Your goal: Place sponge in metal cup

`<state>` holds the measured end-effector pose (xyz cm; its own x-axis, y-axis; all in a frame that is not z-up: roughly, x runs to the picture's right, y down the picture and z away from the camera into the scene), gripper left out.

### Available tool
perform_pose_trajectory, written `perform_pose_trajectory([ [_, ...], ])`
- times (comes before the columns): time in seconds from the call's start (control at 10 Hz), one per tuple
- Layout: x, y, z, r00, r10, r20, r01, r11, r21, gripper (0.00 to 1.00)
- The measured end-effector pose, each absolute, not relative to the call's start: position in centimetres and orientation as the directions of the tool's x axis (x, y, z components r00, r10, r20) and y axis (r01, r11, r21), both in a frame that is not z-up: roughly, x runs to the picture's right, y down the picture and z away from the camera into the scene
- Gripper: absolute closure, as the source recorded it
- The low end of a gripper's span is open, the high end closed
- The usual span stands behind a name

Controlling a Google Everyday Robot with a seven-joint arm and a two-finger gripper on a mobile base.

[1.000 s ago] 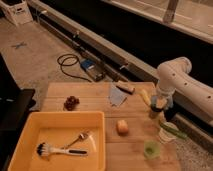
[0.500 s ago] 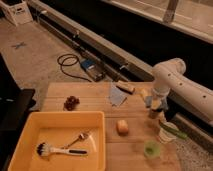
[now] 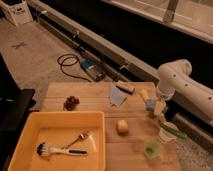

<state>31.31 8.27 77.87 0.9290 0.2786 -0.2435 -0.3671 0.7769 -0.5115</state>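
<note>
Not much has shifted over the last second. My arm swung a little and my hand point(image 3: 154, 106) is still hovering low over the right end of the bench point(image 3: 90, 92).

The blue-grey lump right at the hand is one of its fingers, with something yellowish against its other side. Honestly I can't tell if the hand is clamped on the sponge or just sitting beside it.

The dark shape directly under the hand looks like the metal cup point(image 3: 152, 115), though it's hard to make out. If so, I'm nearly lined up, but I can't tell if the sponge is in yet. I'd call the carry about done.

Everything else is away from the action. The white cup point(image 3: 167, 133) and green cup point(image 3: 151, 148) are nearer the camera than the hand, and the orange block point(image 3: 122, 126) and blue cloth point(image 3: 117, 96) are off to its left.
</note>
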Motion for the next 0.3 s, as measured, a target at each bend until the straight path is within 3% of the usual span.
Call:
perform_pose_trajectory([
  [0.3, 32.7, 5.6, 75.0, 0.920, 0.272, -0.284, -0.376, 0.818, -0.435, 0.21],
])
